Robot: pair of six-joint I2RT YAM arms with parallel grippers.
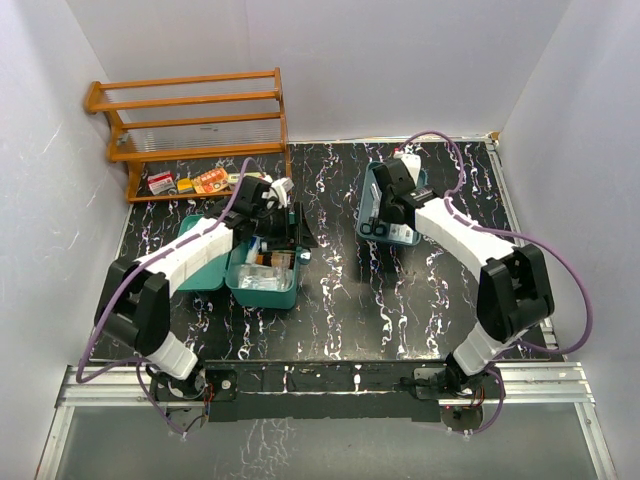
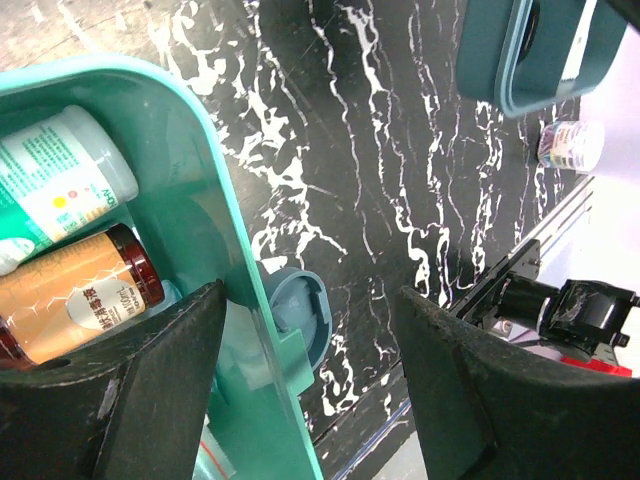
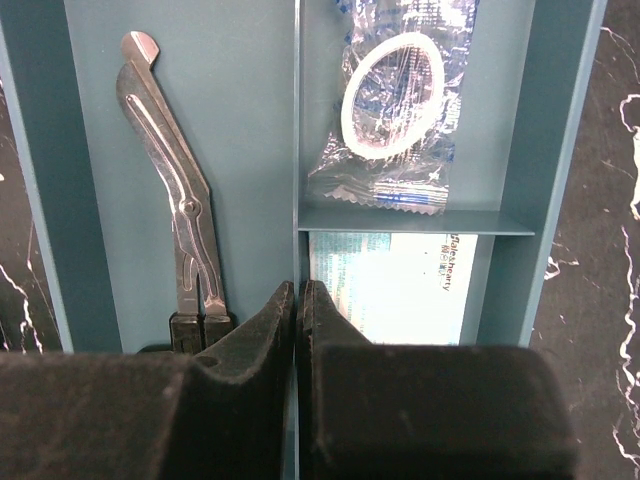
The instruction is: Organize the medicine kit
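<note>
Medicine kit [image 2: 205,190] shows two bottles [image 2: 75,300]; left claw [image 2: 308,300] spread open, right claw [image 3: 298,292] closed on the tray's divider.

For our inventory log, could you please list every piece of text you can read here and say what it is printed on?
"Halesbearty" (spelling uncertain): on the white-and-teal packet in the divided tray.
Amber bottle in the medicine kit: label print too blurred to read.
Pale green bottle beside it: label too blurred to read.
Boxes on the wooden rack: too small to read.
</note>
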